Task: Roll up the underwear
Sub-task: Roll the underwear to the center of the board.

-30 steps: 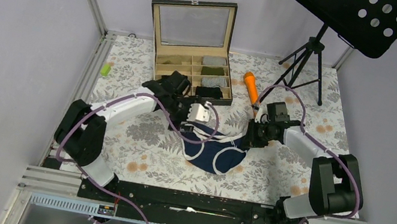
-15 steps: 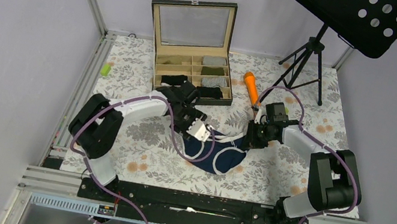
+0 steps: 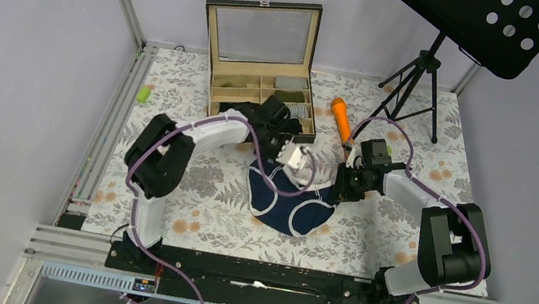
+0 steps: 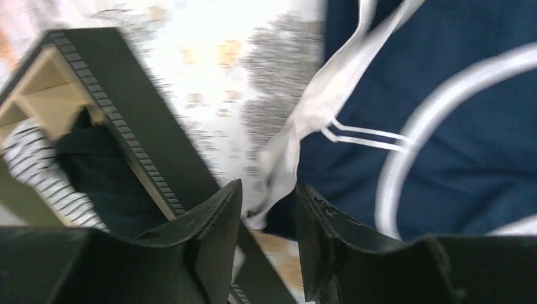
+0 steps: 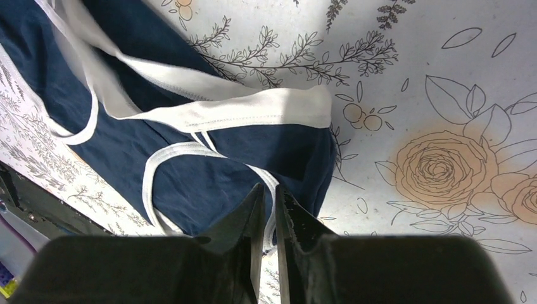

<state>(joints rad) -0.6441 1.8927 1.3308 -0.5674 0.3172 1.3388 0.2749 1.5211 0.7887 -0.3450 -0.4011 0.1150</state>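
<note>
The navy blue underwear [image 3: 286, 203] with white trim lies spread and crumpled on the floral cloth between the arms. My left gripper [image 3: 299, 165] hovers over its far edge, next to the box. In the left wrist view the gripper [image 4: 269, 185] has its jaws apart, and the end of the white waistband [image 4: 297, 136] lies at the fingertips. My right gripper [image 3: 337, 190] is at the underwear's right edge. In the right wrist view it [image 5: 269, 188] is shut on the white-trimmed hem [image 5: 269, 180]. A black fabric piece [image 4: 101, 171] sits in a box compartment.
An open compartment box [image 3: 262, 76] with folded olive, grey and striped pieces stands at the back. An orange stick [image 3: 340, 118] lies to its right. A small green cylinder [image 3: 143, 94] lies far left. A music stand tripod [image 3: 418, 86] stands at the back right.
My left arm has swung right and back toward the box, so its gripper is now over the underwear's far edge. The underwear's left side has shifted. The right gripper has stayed put.
</note>
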